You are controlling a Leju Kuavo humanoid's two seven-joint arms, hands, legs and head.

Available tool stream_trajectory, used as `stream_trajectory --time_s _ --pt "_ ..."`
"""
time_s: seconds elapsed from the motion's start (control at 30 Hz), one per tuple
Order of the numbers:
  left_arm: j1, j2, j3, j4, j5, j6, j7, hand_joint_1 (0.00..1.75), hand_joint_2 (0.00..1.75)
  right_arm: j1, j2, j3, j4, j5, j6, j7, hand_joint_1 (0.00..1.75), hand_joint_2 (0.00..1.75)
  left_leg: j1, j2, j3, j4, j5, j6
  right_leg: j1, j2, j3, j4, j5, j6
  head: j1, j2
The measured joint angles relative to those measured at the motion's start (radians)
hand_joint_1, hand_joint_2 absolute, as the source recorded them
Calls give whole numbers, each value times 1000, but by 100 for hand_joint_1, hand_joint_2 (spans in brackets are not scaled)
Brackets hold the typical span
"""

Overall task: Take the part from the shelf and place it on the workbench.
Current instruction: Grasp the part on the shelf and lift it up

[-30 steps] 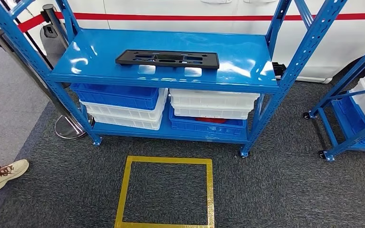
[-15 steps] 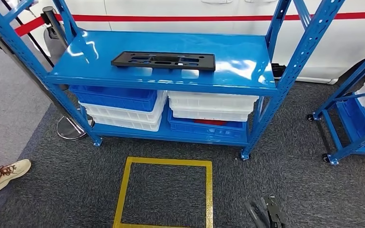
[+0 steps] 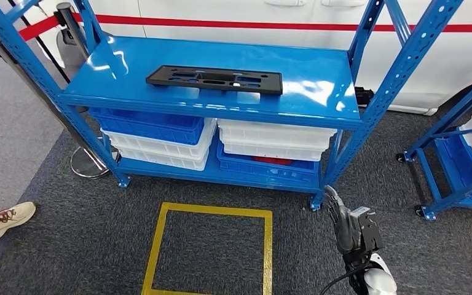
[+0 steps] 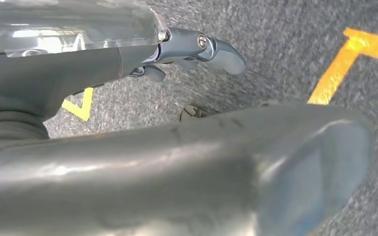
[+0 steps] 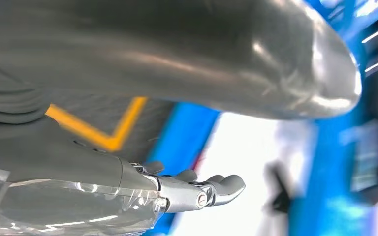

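A flat black plastic part [image 3: 214,79] with several cut-outs lies on the top board of the blue shelf [image 3: 307,86], near its front edge. My right hand [image 3: 350,224] rises at the lower right, well below and to the right of the part, fingers stretched out and holding nothing. In the right wrist view the right hand [image 5: 197,189] has its fingers apart, with the blurred blue shelf beyond. The left hand [image 4: 197,49] hangs over the grey carpet, fingers loosely extended and empty.
Blue and white bins [image 3: 160,135] are stacked on the lower shelf board. A yellow taped square [image 3: 209,249] marks the carpet in front. A second blue rack [image 3: 461,147] stands at the right. A person's shoe [image 3: 3,221] and a stanchion base [image 3: 89,166] are at the left.
My right hand has risen from the bottom edge into view at the lower right. The camera has shifted slightly; the part has not moved on the shelf.
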Motion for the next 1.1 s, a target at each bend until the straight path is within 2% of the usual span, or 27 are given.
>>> stream_trajectory --time_s 0.07,0.1,0.13,0.2,0.23,0.27,0.3,0.37,0.4,0.43,0.53,0.6,0.63,0.7,0.73,0.77,0.8,0.87,0.9,0.93,0.97,1.03,1.1 --pt "1 0 0 0 11 2 -1 0 0 -2 0 25 -63 -24 11 -15 0 0 5 0 6 -14 7 6 -1 0 -1 8 -9 10 0 0" --pt "1 -1 -1 1 17 2 -1 0 0 -3 0 39 -97 -36 17 -23 0 0 7 0 10 -21 10 10 -1 0 -13 35 -27 14 1 0" --pt "0 -2 -2 2 22 3 -2 0 0 -5 0 52 -130 -49 22 -31 0 0 8 0 13 -26 12 13 -1 1 -35 81 -53 16 1 0" --pt "-2 -3 -3 4 34 4 -4 0 0 -6 0 79 -192 -72 31 -47 0 0 5 0 14 -27 12 18 1 3 -100 204 -104 18 1 0" --pt "-2 -3 -3 4 39 4 -5 0 0 -6 0 93 -220 -84 36 -54 0 0 4 -1 15 -27 11 19 1 3 -125 245 -111 18 1 0" --pt "-2 -3 -4 6 46 4 -6 0 0 -6 0 107 -248 -94 40 -61 0 0 2 -2 16 -26 10 20 1 3 -135 256 -100 18 1 0" --pt "-2 -3 -4 7 51 5 -7 0 0 -6 -1 120 -277 -105 45 -68 0 0 1 -3 19 -26 8 20 1 3 -127 230 -70 16 1 0" --pt "-2 -4 -5 8 63 5 -9 0 0 -9 -1 149 -344 -127 53 -83 0 0 -1 -5 24 -24 3 18 2 4 -74 108 3 6 1 0" --pt "-4 -5 -5 9 68 5 -10 0 0 -12 -2 163 -379 -140 57 -92 0 0 -4 -6 24 -20 0 15 4 4 -49 50 25 1 1 0" --pt "-5 -6 -5 9 75 5 -12 0 0 -15 -2 178 -414 -153 62 -101 0 0 -5 -6 22 -19 -2 10 7 5 -34 13 34 -4 1 0" --pt "-9 -6 -5 12 97 6 -21 0 0 -19 -5 228 -517 -190 72 -128 0 0 -6 -6 20 -19 -6 -4 8 5 -26 -12 32 -13 1 0" --pt "-10 -6 -6 15 112 5 -26 0 0 -22 -9 269 -586 -212 76 -146 0 0 -5 -4 9 14 -28 -15 2 5 -17 -22 33 -22 0 0" --pt "-11 -6 -6 17 119 4 -28 0 0 -23 -11 289 -617 -223 78 -154 0 0 -3 -2 -10 57 -52 -20 -1 4 -12 -25 33 -25 -1 0" --pt "-13 -6 -6 20 134 4 -34 0 0 -24 -15 328 -677 -243 80 -170 0 0 3 -1 -74 183 -107 -30 -1 2 -6 -26 28 -29 -2 0" --pt "-14 -6 -6 22 142 3 -37 0 0 -24 -17 346 -706 -253 80 -178 0 0 7 -1 -101 232 -120 -34 -2 1 -4 -26 25 -29 -2 0" --pt "-13 -6 -6 23 150 2 -40 0 0 -23 -20 364 -735 -264 80 -186 0 0 10 -1 -116 253 -115 -37 -2 2 0 -26 22 -28 -2 0" --pt "-13 -6 -6 25 158 1 -42 0 0 -23 -23 379 -761 -275 80 -194 0 0 14 0 -112 235 -91 -39 -4 2 5 -26 18 -26 -2 0" --pt "-12 -6 -6 27 173 -1 -47 0 0 -23 -29 409 -813 -299 80 -211 0 0 18 2 -59 114 -17 -41 -8 3 20 -26 7 -17 -2 0" --pt "-12 -6 -5 29 181 -3 -51 0 0 -24 -33 424 -838 -311 80 -219 0 0 17 3 -29 51 7 -40 -8 3 26 -25 0 -11 -2 0" --pt "-14 -6 -5 30 189 -4 -54 0 0 -24 -37 439 -862 -324 81 -228 0 0 15 3 -9 9 18 -35 -7 3 29 -25 -4 -4 -2 0" --pt "-15 -6 -5 32 197 -5 -58 0 0 -24 -41 453 -884 -337 82 -235 0 0 12 3 -1 -10 15 -29 -6 3 31 -25 -5 2 -2 0" --pt "-16 -6 -5 33 209 -8 -62 0 0 -24 -49 474 -917 -355 83 -245 0 0 10 1 5 -18 8 -11 -5 3 34 -24 -4 12 -3 0" --pt "-16 -6 -5 34 214 -12 -63 0 0 -24 -55 486 -940 -363 83 -248 0 0 11 1 20 -27 4 3 -7 3 26 7 -17 19 -2 0"
